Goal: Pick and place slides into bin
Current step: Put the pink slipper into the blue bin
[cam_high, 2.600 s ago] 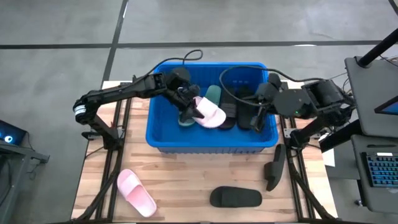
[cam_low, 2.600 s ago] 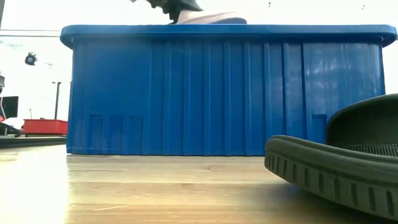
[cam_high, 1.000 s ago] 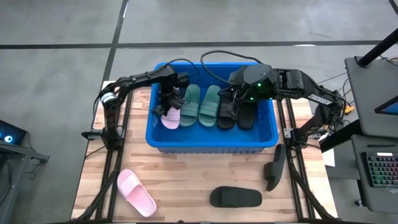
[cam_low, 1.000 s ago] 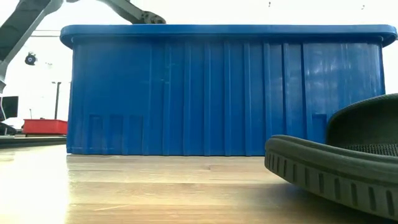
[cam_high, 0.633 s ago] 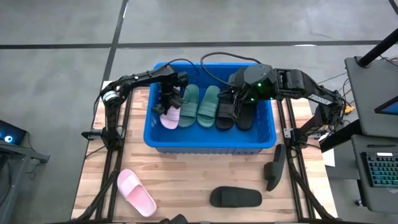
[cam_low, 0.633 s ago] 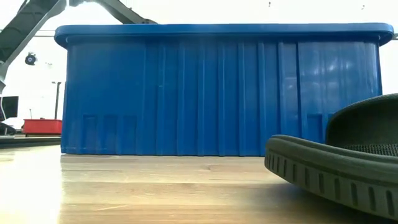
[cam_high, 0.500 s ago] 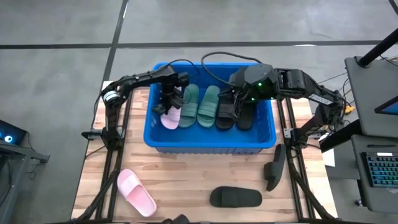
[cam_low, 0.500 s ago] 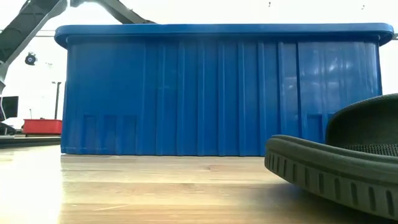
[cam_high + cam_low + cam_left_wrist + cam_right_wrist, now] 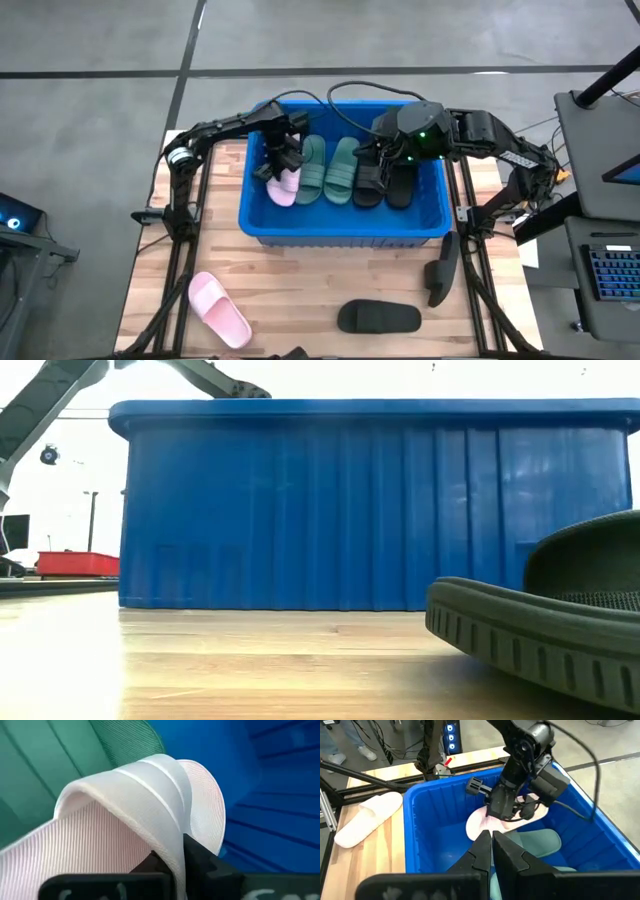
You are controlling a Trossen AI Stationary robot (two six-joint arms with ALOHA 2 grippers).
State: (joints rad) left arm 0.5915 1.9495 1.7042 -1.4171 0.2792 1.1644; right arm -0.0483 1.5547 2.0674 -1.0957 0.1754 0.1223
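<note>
The blue bin [image 9: 342, 228] stands mid-table. In it lie two green slides [image 9: 326, 171], two black slides [image 9: 386, 184] and a light pink slide [image 9: 284, 187] at the left end. My left gripper [image 9: 277, 165] reaches down into the bin and is shut on that pink slide [image 9: 125, 820]. My right gripper [image 9: 490, 845] hangs shut over the black slides [image 9: 378, 158] and touches nothing. On the table in front of the bin lie another pink slide [image 9: 220, 310] and a black slide [image 9: 378, 318]. My left gripper pinches the pink slide's wide strap [image 9: 170, 837] at its edge between the two fingers [image 9: 200, 857]. It comes steeply from above, inside the bin. The slide is tilted next to the left green slide; whether its sole rests on the bin's floor I cannot tell.
A dark slide [image 9: 540, 630] fills the low view's near right. A dark long object [image 9: 441, 268] lies at the table's right edge. The bin's tall walls [image 9: 330, 510] surround my left gripper. Bare wood lies between the front slides and the bin.
My left gripper has gone down and toward the table's left with the pink slide, turning a lot, and stays shut on it. The bin first slid slightly left, then slid toward the table's right. My right gripper has moved a little toward the table's left and slightly down.
</note>
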